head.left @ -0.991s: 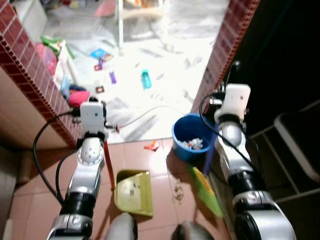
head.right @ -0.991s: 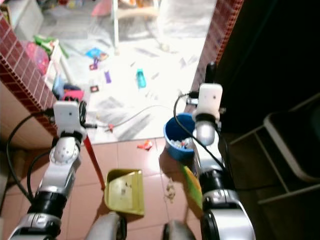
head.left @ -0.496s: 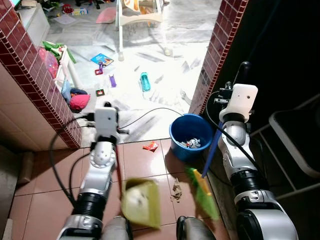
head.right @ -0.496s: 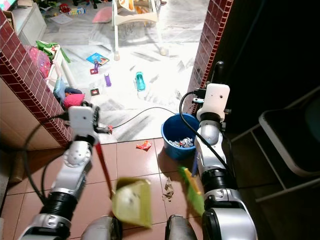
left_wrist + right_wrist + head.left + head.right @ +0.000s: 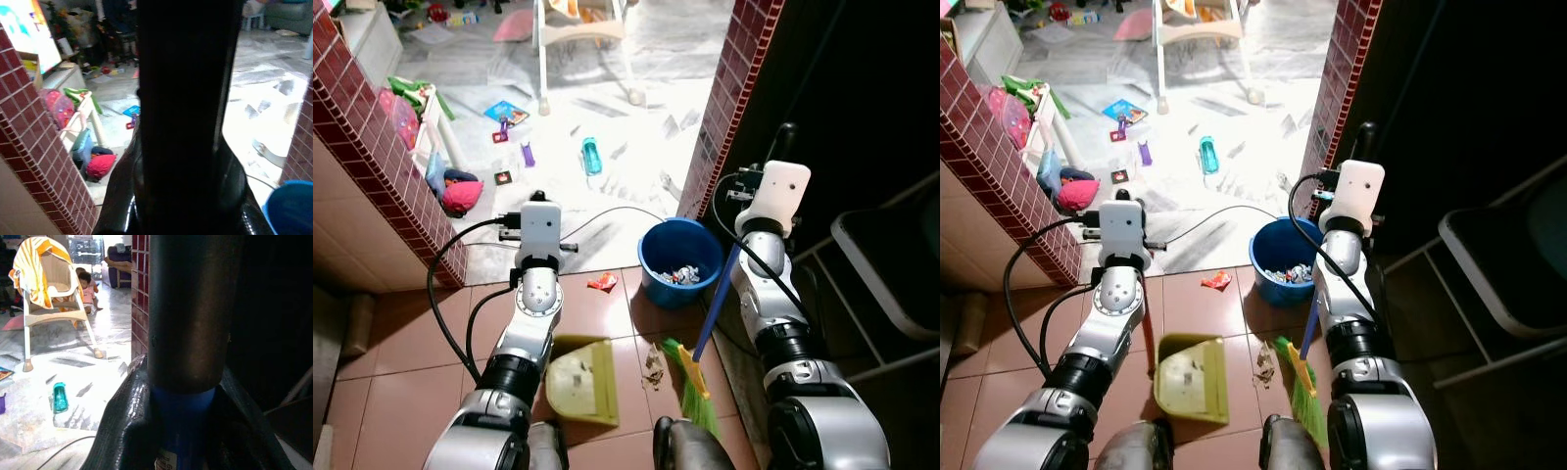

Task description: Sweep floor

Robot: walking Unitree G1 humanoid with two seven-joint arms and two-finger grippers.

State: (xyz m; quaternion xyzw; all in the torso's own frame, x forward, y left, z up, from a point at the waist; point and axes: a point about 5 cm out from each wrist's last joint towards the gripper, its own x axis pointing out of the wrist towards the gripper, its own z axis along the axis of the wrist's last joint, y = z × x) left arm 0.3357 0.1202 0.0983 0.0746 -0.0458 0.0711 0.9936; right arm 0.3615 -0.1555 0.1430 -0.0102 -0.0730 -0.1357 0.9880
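Currently, the collecting step is in hand. The right tool is pinched around the blue handle of the green-bristled broom; the left tool is clamped on the red-handled yellow plastic dustpan resting on the terracotta tiled floor. Next, the crumpled debris between them should be swept pan-ward. No legible writing is discernible.

Brick walls, terracotta floor
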